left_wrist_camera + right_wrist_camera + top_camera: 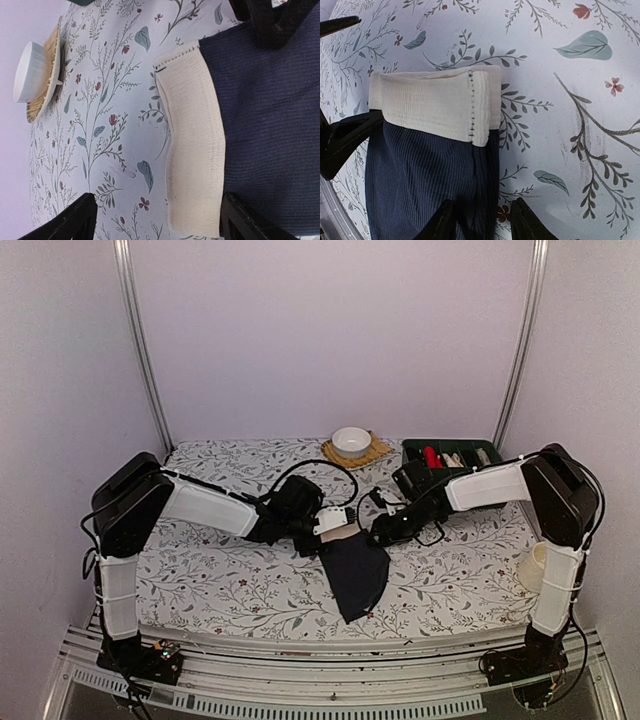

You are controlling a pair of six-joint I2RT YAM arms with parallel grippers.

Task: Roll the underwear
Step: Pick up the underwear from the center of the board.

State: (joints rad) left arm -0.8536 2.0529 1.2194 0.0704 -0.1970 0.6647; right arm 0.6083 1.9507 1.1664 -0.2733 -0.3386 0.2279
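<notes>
Nearest the overhead camera, the floral table (200, 580) carries both arm bases on its front edge. On the side of the white bowl (351, 440) that faces those bases, well apart from the bowl, lies the underwear (357, 575): one dark navy ribbed garment, folded narrow, with its cream waistband (343, 535) at the end toward the bowl and its tapered end pointing away. Only this one garment shows. Nearer than the bowl and to its left, the left gripper (157, 212) stands spread wide across the waistband, one finger over bare tablecloth and the other over navy cloth, pinching nothing. Nearer than the bowl and to its right, the right gripper (482, 217) is half-spread astride the garment's side edge; tablecloth shows between one finger and the fabric, so I judge nothing is gripped. The step in hand looks like taking hold of the waistband's two corners. To do it well, each gripper should bite the full folded thickness. Both should then turn the band over together, away from the bowl, keeping the first turn tight and square so the roll does not cone.
</notes>
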